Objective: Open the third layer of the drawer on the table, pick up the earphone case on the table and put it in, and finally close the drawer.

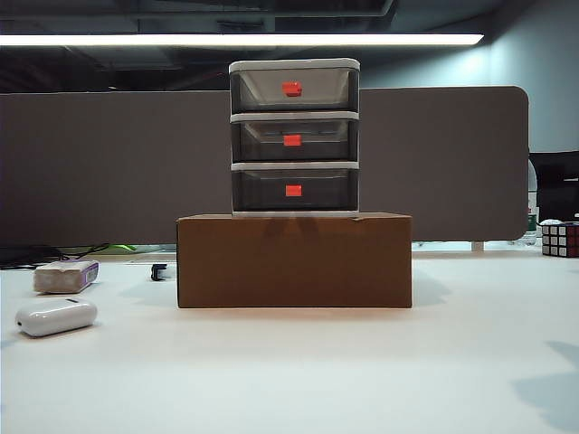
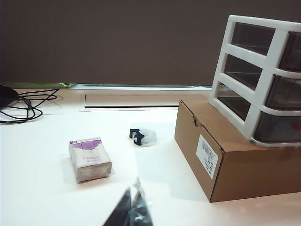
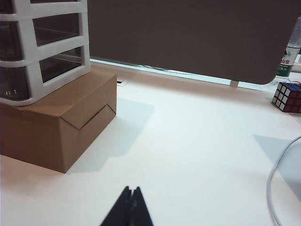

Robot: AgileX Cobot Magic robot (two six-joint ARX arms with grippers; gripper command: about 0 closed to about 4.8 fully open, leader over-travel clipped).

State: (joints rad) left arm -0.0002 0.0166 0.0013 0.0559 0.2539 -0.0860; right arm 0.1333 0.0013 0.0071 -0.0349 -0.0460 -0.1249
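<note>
The drawer (image 1: 294, 136), a white three-tier cabinet with smoky grey trays and red handles, stands on a brown cardboard box (image 1: 294, 260) at the table's middle back. Its third layer (image 1: 294, 190) is pushed in. The white earphone case (image 1: 56, 316) lies on the table (image 1: 298, 371) at the front left; it does not show in either wrist view. My left gripper (image 2: 135, 188) is shut with nothing in it, hovering near the table's front left. My right gripper (image 3: 131, 190) is shut and empty over bare table to the right of the box. Neither gripper shows in the exterior view.
A greyish block with a purple side (image 1: 66, 276) lies behind the earphone case. A tape roll with a black clip (image 2: 142, 136) sits left of the box. Black cables (image 2: 23, 106) lie at the far left, a Rubik's cube (image 1: 560, 240) at the far right.
</note>
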